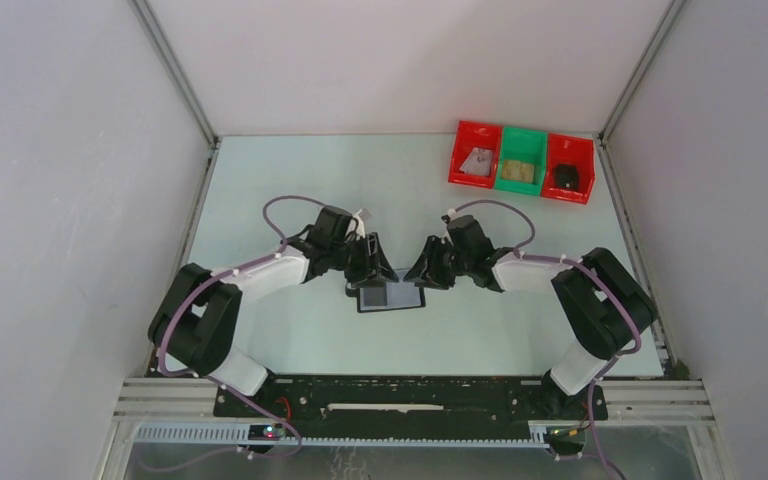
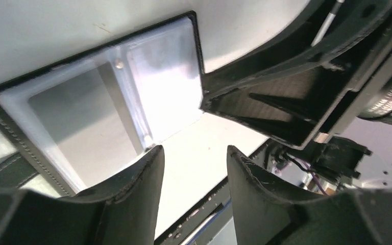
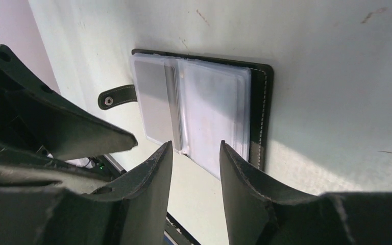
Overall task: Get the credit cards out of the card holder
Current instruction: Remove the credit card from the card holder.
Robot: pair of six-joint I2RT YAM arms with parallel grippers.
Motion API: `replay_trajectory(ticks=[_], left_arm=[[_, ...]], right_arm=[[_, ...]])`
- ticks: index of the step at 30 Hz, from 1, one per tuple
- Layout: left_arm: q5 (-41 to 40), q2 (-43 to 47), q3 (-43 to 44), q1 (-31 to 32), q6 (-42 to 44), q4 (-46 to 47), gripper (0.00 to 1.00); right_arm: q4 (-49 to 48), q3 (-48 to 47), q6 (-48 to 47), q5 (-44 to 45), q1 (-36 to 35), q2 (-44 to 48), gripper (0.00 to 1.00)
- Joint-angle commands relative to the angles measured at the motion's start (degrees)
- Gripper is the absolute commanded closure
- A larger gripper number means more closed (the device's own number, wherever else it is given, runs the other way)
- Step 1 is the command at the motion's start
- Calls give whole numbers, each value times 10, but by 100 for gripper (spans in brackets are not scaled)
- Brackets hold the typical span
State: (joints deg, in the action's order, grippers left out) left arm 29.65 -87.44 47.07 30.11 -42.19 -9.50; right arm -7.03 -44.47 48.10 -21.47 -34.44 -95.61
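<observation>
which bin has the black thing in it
The right-end red bin; the other red bin holds something greyish, the green bin something tan.

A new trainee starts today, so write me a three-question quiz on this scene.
1. True or false: the card holder lies folded shut.
2. How many plastic bins stand in a row at the far right? A) two B) three C) four
3. Fill the gap: the left tool and the right tool are both ____, with nothing between their fingers.

Key: 1 false, it lies spread open, its clear sleeves facing up. 2 B, red, green, red. 3 open.
</observation>
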Motion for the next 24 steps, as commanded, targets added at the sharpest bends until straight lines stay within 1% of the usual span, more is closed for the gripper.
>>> replay_trajectory(ticks=[1,2,4,8,15,24], left_arm=[[-102,25,29,4,-10,-35,45],[-134,29,31,3,-8,-61,44],[-174,26,38,3,3,-98,43],[-199,11,38,3,6,-123,40],[-204,1,36,3,7,-119,38],[-176,-20,34,3,4,-94,39]], right_arm=[[-5,9,-1,9,11,30,52],[-6,9,-1,9,11,28,52],[-9,9,-1,5,11,25,52],[-14,9,2,1,10,19,52],[-20,9,5,-1,8,13,52],[-22,9,5,-3,7,8,52]])
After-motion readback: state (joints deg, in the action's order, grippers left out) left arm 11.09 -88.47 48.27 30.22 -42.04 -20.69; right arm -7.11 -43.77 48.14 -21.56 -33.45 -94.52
